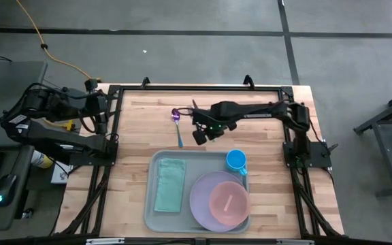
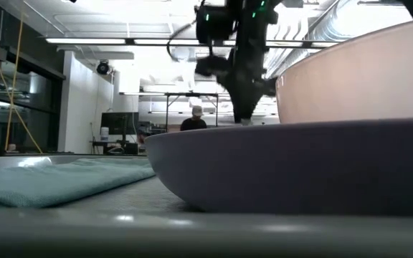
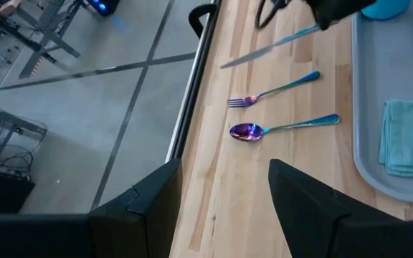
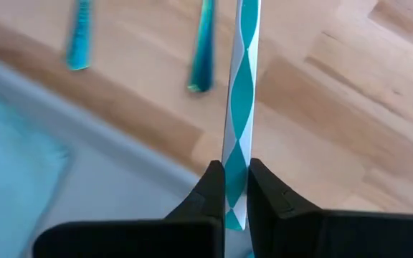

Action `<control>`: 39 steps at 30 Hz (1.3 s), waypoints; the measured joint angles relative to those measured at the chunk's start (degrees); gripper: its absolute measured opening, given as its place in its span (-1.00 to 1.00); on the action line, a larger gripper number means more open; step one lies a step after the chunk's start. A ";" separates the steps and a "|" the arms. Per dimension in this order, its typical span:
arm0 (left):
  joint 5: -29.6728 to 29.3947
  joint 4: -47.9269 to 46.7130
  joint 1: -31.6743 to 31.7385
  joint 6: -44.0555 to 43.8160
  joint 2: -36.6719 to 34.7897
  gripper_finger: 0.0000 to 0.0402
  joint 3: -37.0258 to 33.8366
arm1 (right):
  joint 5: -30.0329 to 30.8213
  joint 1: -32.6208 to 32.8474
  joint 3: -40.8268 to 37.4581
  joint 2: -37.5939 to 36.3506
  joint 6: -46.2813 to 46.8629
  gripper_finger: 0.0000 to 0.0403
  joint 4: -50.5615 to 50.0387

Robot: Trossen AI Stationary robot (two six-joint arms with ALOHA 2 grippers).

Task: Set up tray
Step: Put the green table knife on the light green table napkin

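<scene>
The tray [image 1: 197, 222] sits at the table's near middle, holding cloth [image 1: 170, 184], plate [image 1: 203, 197] and bowl [image 1: 229, 203]. Just beyond it, the right gripper [image 1: 201, 135] pinches a knife [image 4: 239, 107]; the step looks like cutlery placement, so next carry it over the tray. The left gripper [image 3: 221, 193], fingers spread, waits far left.

a teal folded cloth [image 1: 169, 184] lies flat beside a round lavender plate [image 1: 203, 197], which carries a pink bowl [image 1: 228, 203]. a blue cup [image 1: 236, 160] stands just beyond the plate. on the bare wooden table [image 1: 135, 129], an iridescent spoon [image 3: 278, 128] and fork [image 3: 271, 91] lie side by side. a teal-handled knife hangs above the wood.
</scene>
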 joint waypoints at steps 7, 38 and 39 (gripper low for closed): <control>0.04 0.02 0.00 0.00 0.02 0.19 0.00 | -0.04 7.16 0.02 -5.20 4.76 -0.95 6.61; 3.15 -0.06 0.00 -2.70 0.00 0.19 0.00 | 30.27 38.18 8.03 1.48 28.86 -0.96 41.92; 3.35 -0.09 0.00 -2.73 0.00 0.19 0.00 | 30.20 37.48 11.10 3.47 28.50 -0.96 41.47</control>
